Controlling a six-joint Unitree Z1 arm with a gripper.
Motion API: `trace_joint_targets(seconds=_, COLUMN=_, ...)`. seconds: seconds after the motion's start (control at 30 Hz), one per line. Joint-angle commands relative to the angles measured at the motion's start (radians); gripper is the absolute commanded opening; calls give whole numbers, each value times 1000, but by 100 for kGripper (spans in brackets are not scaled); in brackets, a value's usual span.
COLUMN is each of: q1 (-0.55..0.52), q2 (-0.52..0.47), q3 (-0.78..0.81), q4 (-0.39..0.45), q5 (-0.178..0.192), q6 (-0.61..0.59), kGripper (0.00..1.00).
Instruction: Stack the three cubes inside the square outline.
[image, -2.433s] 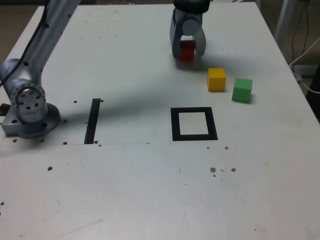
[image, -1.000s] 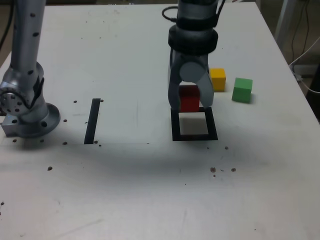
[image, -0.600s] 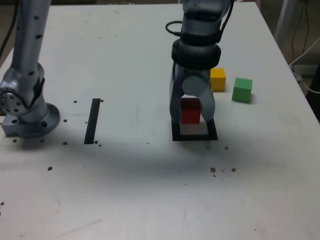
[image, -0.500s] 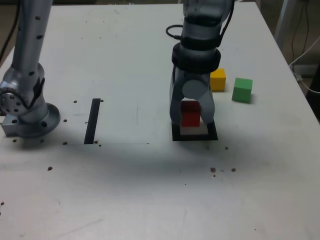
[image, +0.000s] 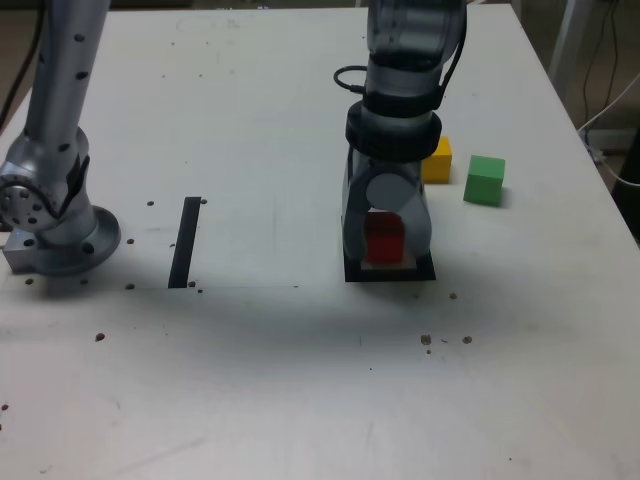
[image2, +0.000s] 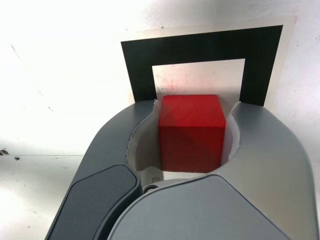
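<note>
A straight black strip (image: 185, 243) (plain tape-like) lies on the white table (image: 250, 390).

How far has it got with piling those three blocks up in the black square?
Early on: no stack has been built. In hand is the red block, between the fingers, over the white middle of the black square. The yellow block and green block sit outside it, left to stack.

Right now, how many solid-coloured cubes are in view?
3: a matte red cube between the hand's fingers at the black square outline; a yellow cube, partly hidden by the arm; a green cube at the exterior view's right.
</note>
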Motion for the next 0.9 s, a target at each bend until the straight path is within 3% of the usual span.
trace_joint_targets(seconds=0.0, q1=3, q2=5, q3=4, q4=-7, q5=1, q6=5, kGripper=82)
trace_joint_targets(seconds=0.1, q1=3, q2=4, q3=9, q4=-12, q5=1, q6=7, kGripper=96)
trace_joint_targets(seconds=0.33, q1=7, q2=-17, q3=30, q4=-22, q5=15, q6=3, kGripper=99)
trace_joint_targets(seconds=0.67, q1=53, q2=-102, q3=56, q4=5, q5=151, q6=-37, kGripper=99)
trace_joint_targets(seconds=0.87, q1=129, q2=-93, q3=-28, q4=70, q5=186, q6=23, kGripper=100)
